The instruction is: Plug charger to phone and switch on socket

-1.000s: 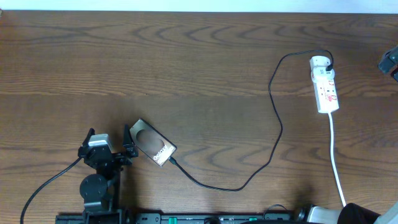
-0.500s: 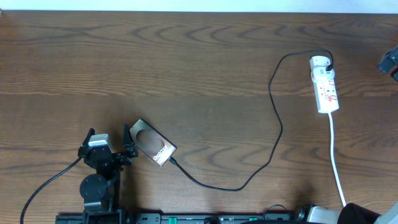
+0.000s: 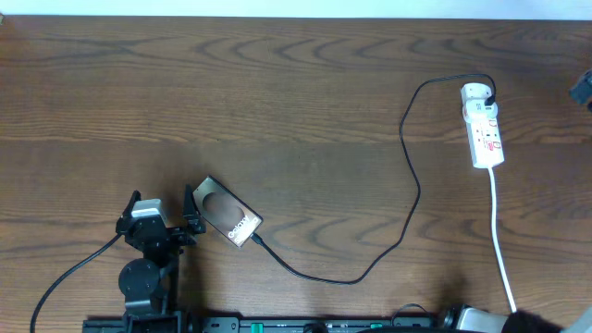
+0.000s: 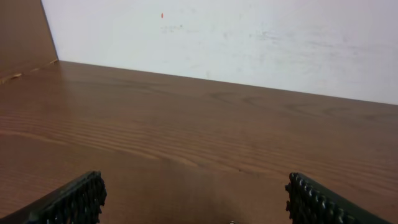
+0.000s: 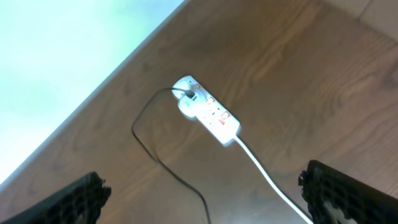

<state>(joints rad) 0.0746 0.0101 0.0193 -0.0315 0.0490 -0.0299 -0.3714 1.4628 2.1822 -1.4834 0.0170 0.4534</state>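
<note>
The phone [image 3: 225, 212], a pale brownish slab with a dark oval patch, lies tilted at the lower left of the table. The charger's thin black cable [image 3: 407, 185] runs from the phone's lower right end, which its tip touches, up to a white plug adapter [image 3: 476, 92]. The adapter sits in the far end of the socket [image 3: 487, 137], a white power strip with red markings. My left gripper [image 3: 162, 205] is open and empty, just left of the phone. My right gripper [image 3: 583, 88] is at the right edge, open and empty [image 5: 202, 180], high above the socket [image 5: 214, 115].
The socket's thick white cord [image 3: 499, 240] runs down to the table's front edge at the right. It also shows in the right wrist view [image 5: 267, 171]. A pale wall [image 4: 217, 37] stands behind the table's far edge. The left wrist view shows only bare wood between the fingers [image 4: 194, 183].
My right gripper has slid further out of the overhead view at the right edge. The left arm, phone, cable and socket have not moved.
</note>
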